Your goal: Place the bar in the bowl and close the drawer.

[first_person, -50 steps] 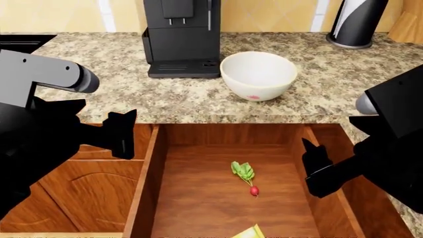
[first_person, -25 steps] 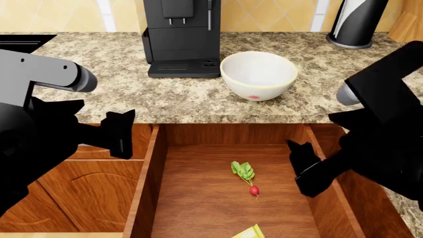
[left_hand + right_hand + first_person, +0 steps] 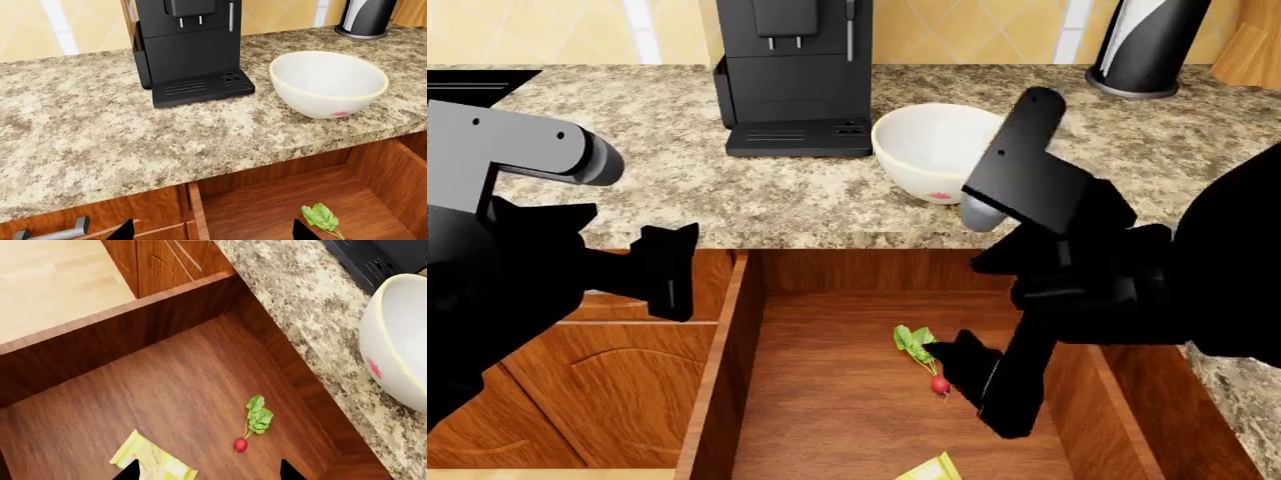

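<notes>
The drawer (image 3: 868,400) hangs wide open below the table's (image 3: 627,170) front edge, and the right gripper (image 3: 981,385) is still above it, jaws spread and holding nothing, well above the radish (image 3: 940,385) on the wooden floor. The bar (image 3: 152,461) lies flat on the drawer floor toward its front wall, apart from the radish, untouched. Up on the table, the bowl (image 3: 941,160) sits near the front edge, beside the coffee machine (image 3: 794,75), with nothing visible inside. The left gripper (image 3: 674,270) hovers open and unloaded outside the drawer's left wall, level with the table's front edge.
</notes>
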Robot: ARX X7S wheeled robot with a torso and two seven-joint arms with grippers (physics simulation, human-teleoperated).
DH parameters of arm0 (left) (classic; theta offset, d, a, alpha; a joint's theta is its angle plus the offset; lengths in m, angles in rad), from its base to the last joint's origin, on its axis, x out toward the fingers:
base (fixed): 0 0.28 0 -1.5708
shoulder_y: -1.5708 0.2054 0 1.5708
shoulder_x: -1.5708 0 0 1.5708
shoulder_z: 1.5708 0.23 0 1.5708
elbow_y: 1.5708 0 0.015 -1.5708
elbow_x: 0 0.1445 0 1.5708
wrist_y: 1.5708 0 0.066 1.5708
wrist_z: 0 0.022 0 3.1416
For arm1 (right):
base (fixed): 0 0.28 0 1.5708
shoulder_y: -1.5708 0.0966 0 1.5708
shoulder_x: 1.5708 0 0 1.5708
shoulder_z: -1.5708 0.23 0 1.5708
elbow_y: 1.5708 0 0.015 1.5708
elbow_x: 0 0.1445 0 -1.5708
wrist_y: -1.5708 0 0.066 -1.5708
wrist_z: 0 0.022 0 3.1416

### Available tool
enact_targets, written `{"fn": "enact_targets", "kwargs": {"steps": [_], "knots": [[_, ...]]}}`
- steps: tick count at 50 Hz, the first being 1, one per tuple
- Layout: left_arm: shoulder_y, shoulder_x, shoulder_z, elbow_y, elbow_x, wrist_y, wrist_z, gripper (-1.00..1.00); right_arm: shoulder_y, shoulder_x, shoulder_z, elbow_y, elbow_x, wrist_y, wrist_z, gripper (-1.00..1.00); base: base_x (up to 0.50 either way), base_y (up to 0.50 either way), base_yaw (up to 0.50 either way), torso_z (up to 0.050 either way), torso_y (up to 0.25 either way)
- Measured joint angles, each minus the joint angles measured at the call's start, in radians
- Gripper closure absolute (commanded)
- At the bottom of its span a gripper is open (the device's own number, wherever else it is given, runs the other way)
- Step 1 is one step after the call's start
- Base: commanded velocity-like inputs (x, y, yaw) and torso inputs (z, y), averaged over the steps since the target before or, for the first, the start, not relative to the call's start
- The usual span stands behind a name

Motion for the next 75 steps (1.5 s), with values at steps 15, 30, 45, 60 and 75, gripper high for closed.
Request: {"fn": "enact_targets", "kwargs": {"steps": [15, 30, 45, 60, 75], "knots": [[0.005, -0.002, 0.006, -0.004, 0.011, 0.002, 0.016, -1.0, 0.124, -0.05, -0.27, -0.13, -0.561, -0.108, -0.703, -1.0, 0.0, 0.0, 0.0, 0.0, 0.0], [0.008, -0.006, 0.008, -0.007, 0.017, 0.005, 0.031, -1.0, 0.161, -0.074, -0.476, -0.209, -0.865, -0.244, -1.024, -1.0, 0.0, 0.0, 0.0, 0.0, 0.0], [0.015, -0.014, 0.007, -0.006, 0.018, 0.011, 0.044, -1.0, 0.157, -0.113, -0.617, -0.273, -0.96, -0.237, -1.108, -1.0, 0.0, 0.0, 0.0, 0.0, 0.0], [0.019, -0.011, 0.016, -0.011, 0.028, 0.015, 0.055, -1.0, 0.086, -0.113, -0.708, -0.344, -1.056, -0.293, -1.064, -1.0, 0.0, 0.0, 0.0, 0.0, 0.0], [0.03, -0.011, 0.021, -0.009, 0.041, 0.018, 0.069, -1.0, 0.025, -0.118, -0.793, -0.41, -1.123, -0.314, -1.014, -1.0, 0.0, 0.0, 0.0, 0.0, 0.0]]}}
